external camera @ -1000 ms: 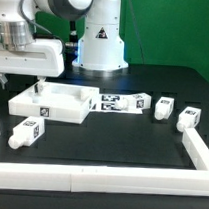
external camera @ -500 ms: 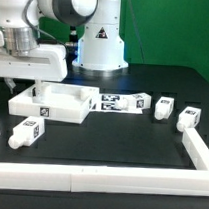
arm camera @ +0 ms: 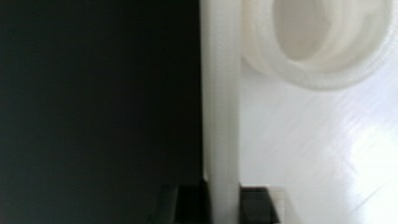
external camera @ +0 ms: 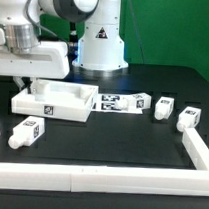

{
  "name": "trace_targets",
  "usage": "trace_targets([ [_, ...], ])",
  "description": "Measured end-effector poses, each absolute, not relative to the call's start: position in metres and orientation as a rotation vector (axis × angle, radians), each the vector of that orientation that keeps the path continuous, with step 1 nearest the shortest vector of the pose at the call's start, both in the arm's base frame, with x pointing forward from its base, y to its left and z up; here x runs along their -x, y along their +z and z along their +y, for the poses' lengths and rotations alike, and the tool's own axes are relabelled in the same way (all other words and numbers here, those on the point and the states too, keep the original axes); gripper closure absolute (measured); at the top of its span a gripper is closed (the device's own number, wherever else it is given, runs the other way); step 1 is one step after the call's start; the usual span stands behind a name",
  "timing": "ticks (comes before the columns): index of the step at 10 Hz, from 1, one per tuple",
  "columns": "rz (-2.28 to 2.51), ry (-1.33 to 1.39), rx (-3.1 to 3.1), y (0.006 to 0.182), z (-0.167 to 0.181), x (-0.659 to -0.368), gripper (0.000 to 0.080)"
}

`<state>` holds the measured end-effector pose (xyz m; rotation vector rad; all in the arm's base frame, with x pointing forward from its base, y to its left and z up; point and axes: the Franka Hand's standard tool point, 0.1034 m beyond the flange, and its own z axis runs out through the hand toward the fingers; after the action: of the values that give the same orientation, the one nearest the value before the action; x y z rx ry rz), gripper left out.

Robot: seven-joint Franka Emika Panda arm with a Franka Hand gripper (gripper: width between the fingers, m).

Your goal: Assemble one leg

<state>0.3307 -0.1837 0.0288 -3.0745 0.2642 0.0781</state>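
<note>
One leg (external camera: 26, 134) loose on the table (external camera: 120, 146), near the claw (external camera: 26, 84).

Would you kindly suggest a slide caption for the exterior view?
Panda gripper at the square white top's edge on the exterior view's left; a loose leg lies apart, nearer the camera.

Gripper (arm camera: 222, 206) tips cropped, corner hole (arm camera: 331, 32) blurred

clear: bare tabletop (external camera: 115, 143) mid-front | blocked: white rail (external camera: 108, 177) along front edge; leg (external camera: 26, 134) at exterior view's left | tray wall (arm camera: 217, 100) between fingers (arm camera: 262, 207)
</note>
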Motion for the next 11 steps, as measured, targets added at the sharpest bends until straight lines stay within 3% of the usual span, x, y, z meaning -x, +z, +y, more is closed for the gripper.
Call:
trace_targets([
  [2, 0.225, 0.075, 3.033, 0.059, -0.163, -0.35, 0.0746],
  [4, 0.202, 0.076, 3.015, 0.087, -0.135, -0.387, 0.0746],
  [7, 0.267, 0.079, 3.028, 0.093, -0.083, -0.458, 0.0745],
  [11, 0.209, 0.091, 3.039, 0.082, -0.07, -0.462, 0.0745],
])
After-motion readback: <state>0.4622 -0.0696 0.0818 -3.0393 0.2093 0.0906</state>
